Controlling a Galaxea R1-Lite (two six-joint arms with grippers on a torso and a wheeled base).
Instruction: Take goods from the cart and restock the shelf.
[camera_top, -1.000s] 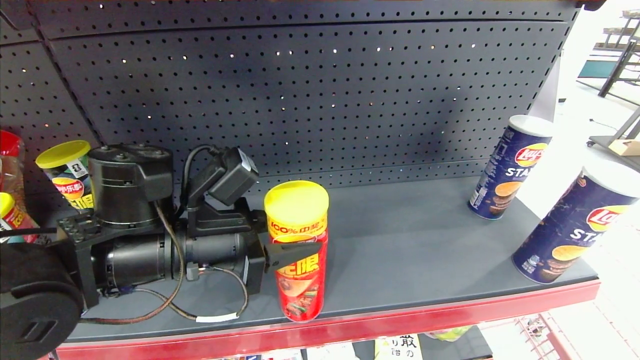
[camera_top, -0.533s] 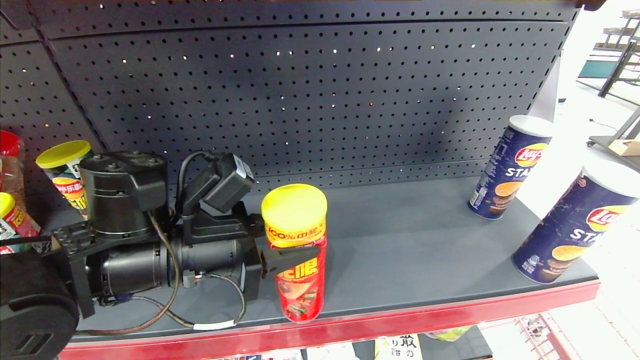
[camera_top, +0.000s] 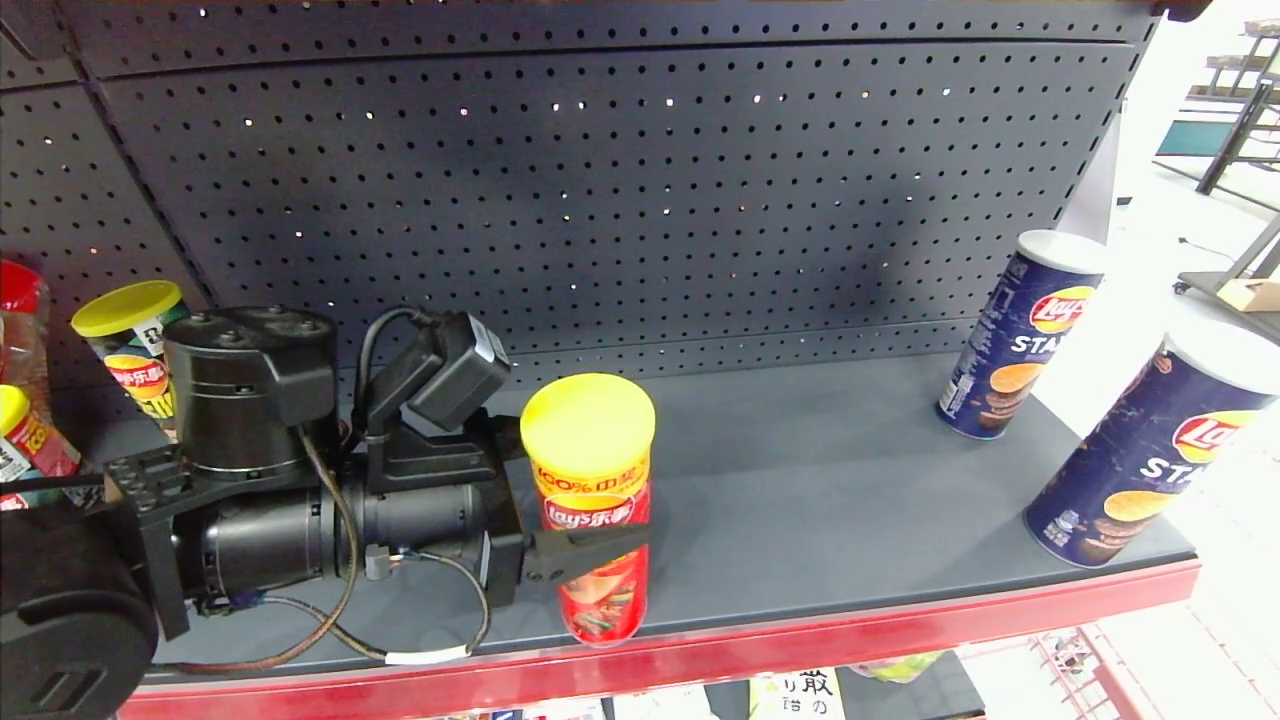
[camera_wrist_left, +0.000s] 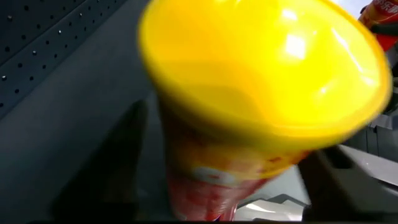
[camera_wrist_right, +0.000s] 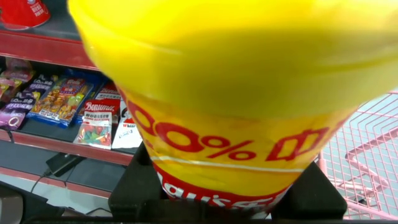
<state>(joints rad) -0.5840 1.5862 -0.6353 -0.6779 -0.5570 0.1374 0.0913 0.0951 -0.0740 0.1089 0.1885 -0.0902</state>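
**L gripper opening around crisp can at shelf front; R gripper holds a 2nd can**

The L gripper (camera_top: 600, 540) comes in from the left, low over the dark grey metal shelf with a red front edge (camera_top: 820, 480). Its jaws are opening around the lower body of a red cylindrical crisp can with a yellow plastic lid (camera_top: 592, 505), w/ one black finger lying across the can's front. The can stands upright w/ its base on the shelf board, near the red edge and approx. mid-shelf. In the L wrist view the yellow lid sits close to the lens, w/ dark fingers on either side.

The R gripper (camera_wrist_right: 217, 199) has its jaws clamped on a second red crisp can with a yellow lid (camera_wrist_right: 230, 74), w/ black fingers on both sides of the can's body. Beside it is a pink wire cart (camera_wrist_right: 367, 162), and behind it lower shelves of small packets (camera_wrist_right: 62, 106).

Other stock on the shelf:
- Two tall dark blue cans with white lids stand at the right end, one near the back (camera_top: 1015, 335) and one at the front corner (camera_top: 1150, 445), well apart from the red can.
- At the far left, behind the L arm, stands a green can with a yellow lid (camera_top: 135, 345).
- A black perforated back panel (camera_top: 600, 200) runs behind everything.
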